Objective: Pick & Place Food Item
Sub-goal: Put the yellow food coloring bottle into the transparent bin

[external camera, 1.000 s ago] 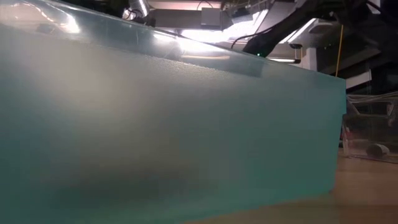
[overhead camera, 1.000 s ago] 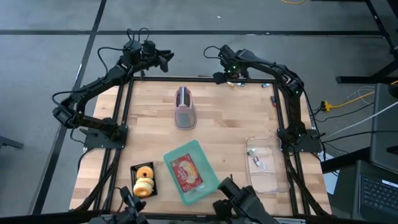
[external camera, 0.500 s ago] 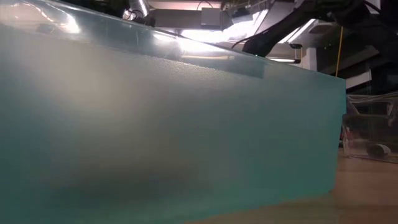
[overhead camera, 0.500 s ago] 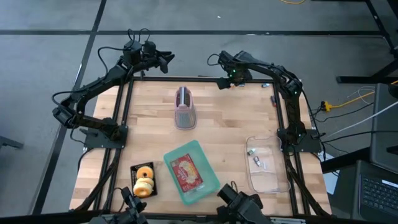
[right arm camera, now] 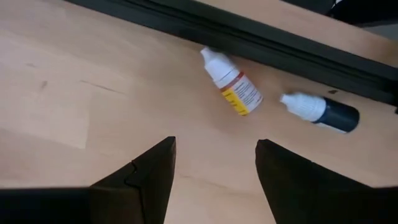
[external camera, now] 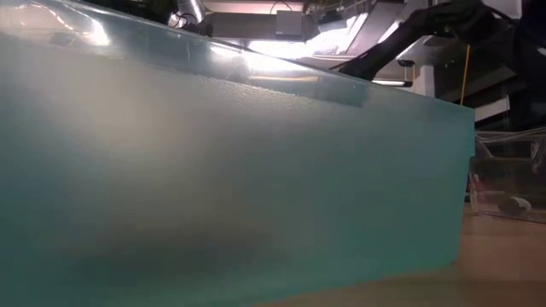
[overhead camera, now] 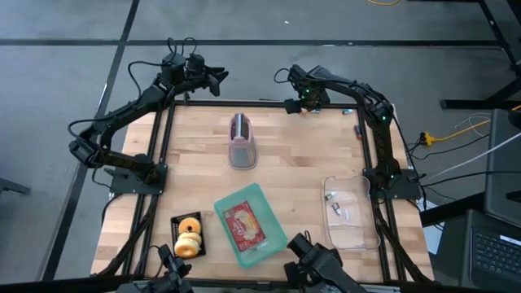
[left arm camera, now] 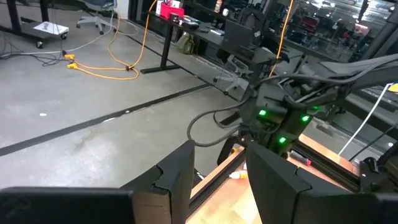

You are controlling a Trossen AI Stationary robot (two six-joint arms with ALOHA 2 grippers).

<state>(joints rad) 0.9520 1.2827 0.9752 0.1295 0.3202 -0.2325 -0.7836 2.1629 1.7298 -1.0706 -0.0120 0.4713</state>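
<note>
Three donuts (overhead camera: 188, 235) lie in a small black tray at the near left of the table. A red food packet (overhead camera: 244, 225) lies on a teal tray (overhead camera: 269, 246) at the near middle; the tray's wall (external camera: 256, 170) fills the low view. A pink upright holder (overhead camera: 242, 141) stands at the far middle. My left gripper (overhead camera: 218, 79) is open and empty above the far edge, also seen in its wrist view (left arm camera: 217, 180). My right gripper (overhead camera: 295, 102) is open and empty over the far edge of the table (right arm camera: 214, 180).
A white dropper bottle (right arm camera: 231, 83) and a dark bottle with a white cap (right arm camera: 323, 112) lie on the wood by the far rail, just ahead of my right gripper. A clear plastic container (overhead camera: 350, 213) holding small items stands at the near right (external camera: 512, 183).
My right gripper has shifted a little toward the table's right edge along the far rail, staying open. Nothing on the table has moved.
</note>
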